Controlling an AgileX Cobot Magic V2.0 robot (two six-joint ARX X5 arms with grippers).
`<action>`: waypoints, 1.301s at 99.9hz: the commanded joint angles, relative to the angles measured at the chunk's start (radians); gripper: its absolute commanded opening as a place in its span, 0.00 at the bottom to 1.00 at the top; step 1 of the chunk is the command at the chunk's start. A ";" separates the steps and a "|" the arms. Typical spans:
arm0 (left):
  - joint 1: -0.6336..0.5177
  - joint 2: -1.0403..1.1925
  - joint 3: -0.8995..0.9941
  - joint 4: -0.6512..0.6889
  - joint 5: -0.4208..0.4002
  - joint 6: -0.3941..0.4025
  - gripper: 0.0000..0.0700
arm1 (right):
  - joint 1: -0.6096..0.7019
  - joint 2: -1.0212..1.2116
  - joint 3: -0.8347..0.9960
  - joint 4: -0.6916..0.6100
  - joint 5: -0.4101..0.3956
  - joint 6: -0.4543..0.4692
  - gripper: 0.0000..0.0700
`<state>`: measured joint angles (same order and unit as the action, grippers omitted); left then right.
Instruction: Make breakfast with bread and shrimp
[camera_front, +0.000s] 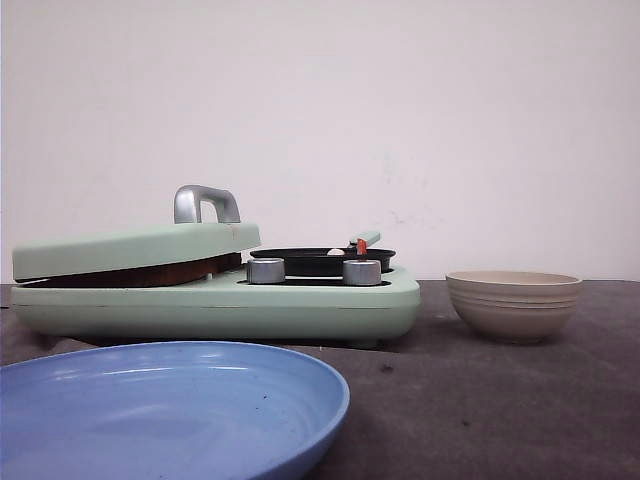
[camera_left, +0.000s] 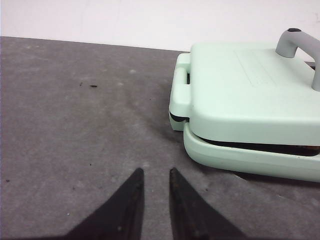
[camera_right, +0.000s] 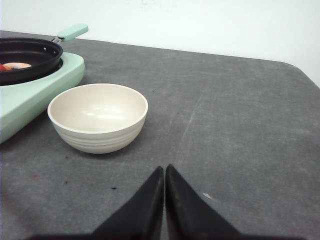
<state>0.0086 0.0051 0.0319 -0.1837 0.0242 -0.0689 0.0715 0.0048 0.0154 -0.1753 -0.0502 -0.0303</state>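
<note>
The shrimp (camera_right: 15, 65) lies in the black pan (camera_right: 35, 55) beyond the beige bowl (camera_right: 98, 117), nearer the right gripper (camera_right: 164, 172), fingertips together; the left gripper (camera_left: 155, 175) is narrowly parted.

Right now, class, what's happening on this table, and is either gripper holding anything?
Nothing is being handled. The left gripper, slightly open, and the right gripper, shut, hover empty over the table. The green breakfast maker has its lid nearly closed. A shrimp lies in its black pan. The beige bowl is empty.
</note>
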 joint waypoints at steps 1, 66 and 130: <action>0.000 0.000 -0.017 -0.004 0.001 0.008 0.00 | 0.001 -0.001 -0.004 -0.010 -0.008 -0.003 0.00; 0.000 0.000 -0.017 -0.004 0.001 0.008 0.00 | 0.019 -0.001 -0.003 0.021 -0.028 -0.004 0.00; 0.000 0.000 -0.017 -0.004 0.001 0.008 0.00 | 0.019 -0.001 -0.003 0.021 -0.028 -0.004 0.00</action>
<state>0.0086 0.0051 0.0319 -0.1837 0.0242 -0.0692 0.0898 0.0048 0.0151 -0.1665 -0.0765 -0.0303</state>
